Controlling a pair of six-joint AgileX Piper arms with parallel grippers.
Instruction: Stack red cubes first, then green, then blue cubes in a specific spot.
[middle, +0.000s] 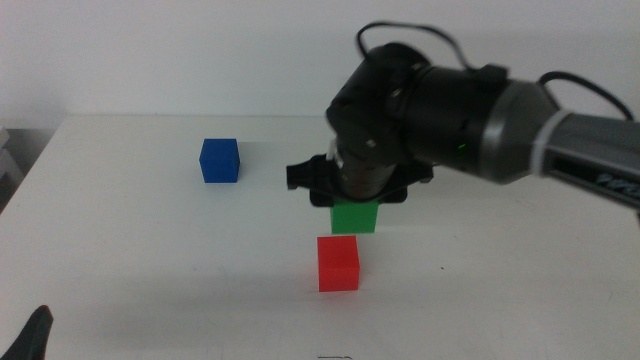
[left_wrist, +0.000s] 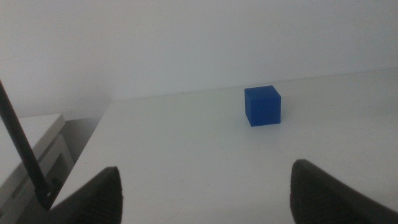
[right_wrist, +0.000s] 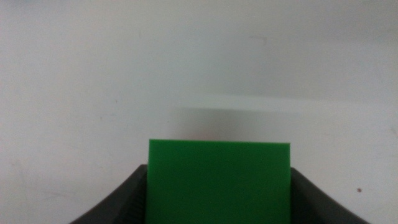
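Observation:
The red cube sits alone on the white table, near the front centre. Just above and slightly behind it hangs the green cube, held between the jaws of my right gripper, whose arm comes in from the right. In the right wrist view the green cube fills the gap between the two dark jaws of the right gripper. The blue cube rests on the table to the left, also seen as the blue cube in the left wrist view. My left gripper waits open at the front left corner.
The white table ends at a left edge, beyond which a pale shelf shows. A thin dark cable crosses the left wrist view. A white wall stands behind the table.

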